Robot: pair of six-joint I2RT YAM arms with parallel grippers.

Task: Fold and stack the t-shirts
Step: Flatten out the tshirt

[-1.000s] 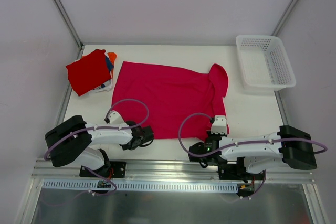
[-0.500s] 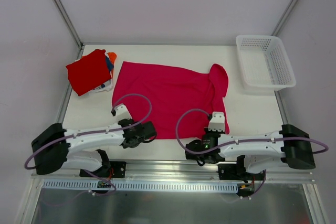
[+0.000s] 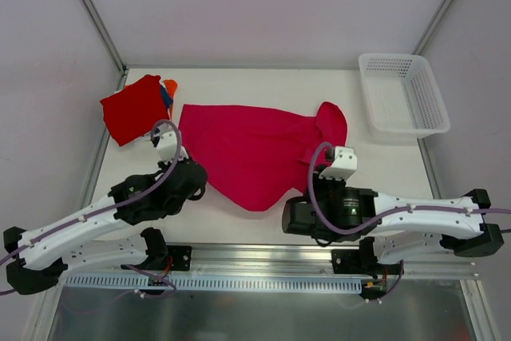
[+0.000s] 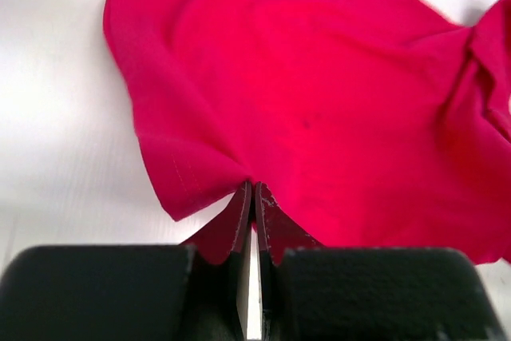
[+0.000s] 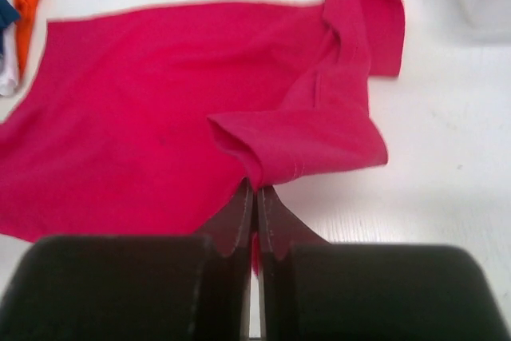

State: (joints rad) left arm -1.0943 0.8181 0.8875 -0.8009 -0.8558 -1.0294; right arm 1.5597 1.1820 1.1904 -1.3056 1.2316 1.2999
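Note:
The magenta-pink t-shirt lies spread on the white table, its near hem lifted into a V. My left gripper is shut on the shirt's near left hem, which bunches at the fingertips in the left wrist view. My right gripper is shut on the near right hem, where a fold rises from its tips. One sleeve lies folded over at the far right. A folded red t-shirt tops the stack at the far left, with orange and blue cloth showing at its edge.
A white mesh basket stands at the far right corner of the table. Metal frame rails run up from the table's far corners. Both arms reach over the near part of the table.
Both arms have risen and swung away from the near edge, carrying the hem with them. The shirt's straight near edge is now drawn up and inward into a V.

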